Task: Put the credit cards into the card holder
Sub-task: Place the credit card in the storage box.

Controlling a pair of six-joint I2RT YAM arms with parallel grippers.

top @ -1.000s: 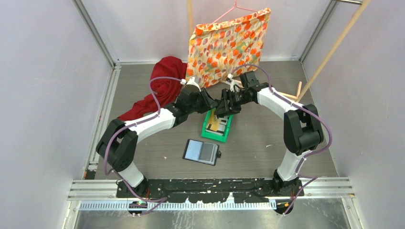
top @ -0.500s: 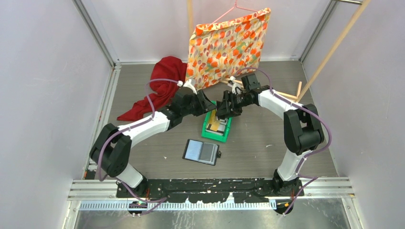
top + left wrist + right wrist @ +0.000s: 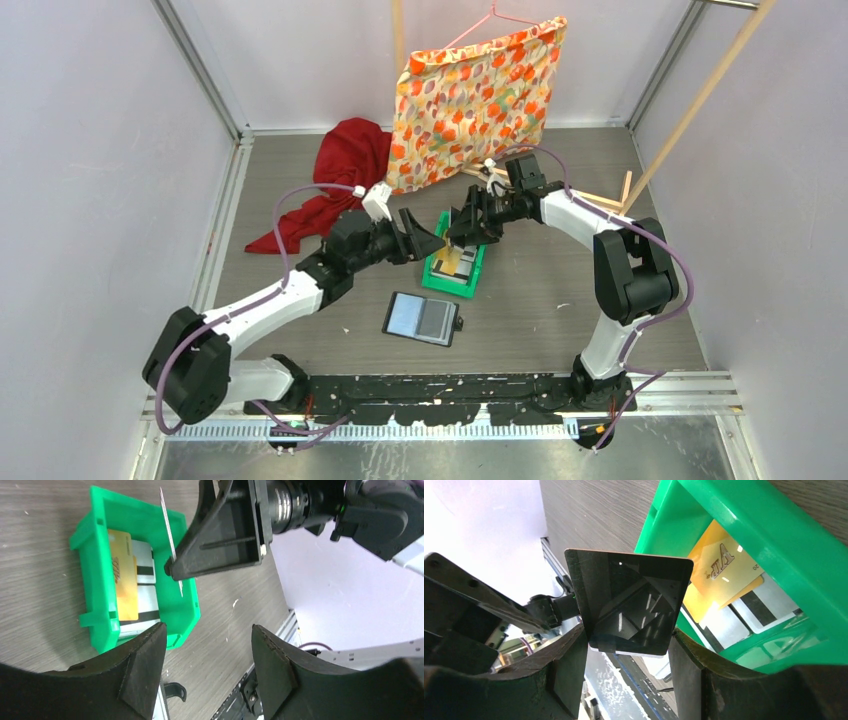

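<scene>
My right end effector (image 3: 629,647) pinches a dark card (image 3: 629,600) edgewise above the green tray (image 3: 744,525); my left end effector (image 3: 207,645) gapes empty beside that tray; the card holder (image 3: 422,319) lies open on the tray's near side; so thin a pinch may slip.

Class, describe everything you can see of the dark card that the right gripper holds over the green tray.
The dark card is a thin, glossy, near-black rectangle with rounded corners; its face mirrors the surroundings. It stands roughly upright over the green tray, clamped by its two side edges near the bottom between the fingers of the right gripper. The left wrist view shows it edge-on as a sliver. Nothing else touches it.
</scene>
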